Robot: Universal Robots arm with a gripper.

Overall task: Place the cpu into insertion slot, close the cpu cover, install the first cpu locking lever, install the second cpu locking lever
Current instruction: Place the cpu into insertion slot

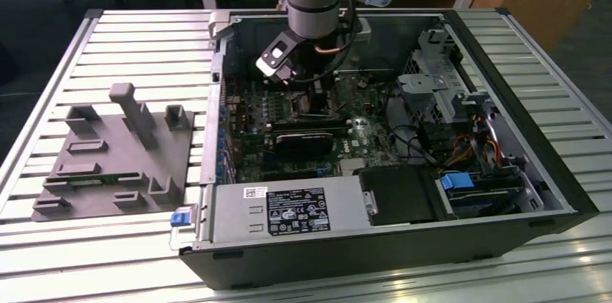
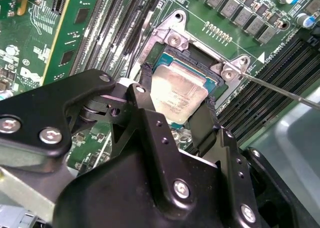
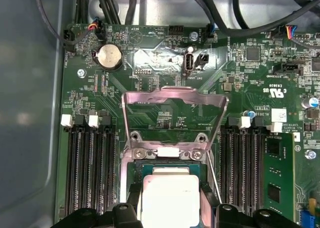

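The cpu (image 2: 176, 90) was clamped flat between the gripper's (image 2: 177, 102) jaws, squarely over the insertion slot (image 2: 171, 37).

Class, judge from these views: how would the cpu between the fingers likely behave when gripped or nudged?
The cpu is a thin flat square with a metal-looking face, so probably stiff and light. The hand pinches only its thin edges, so it may slip or tilt. Flat, it should not roll.
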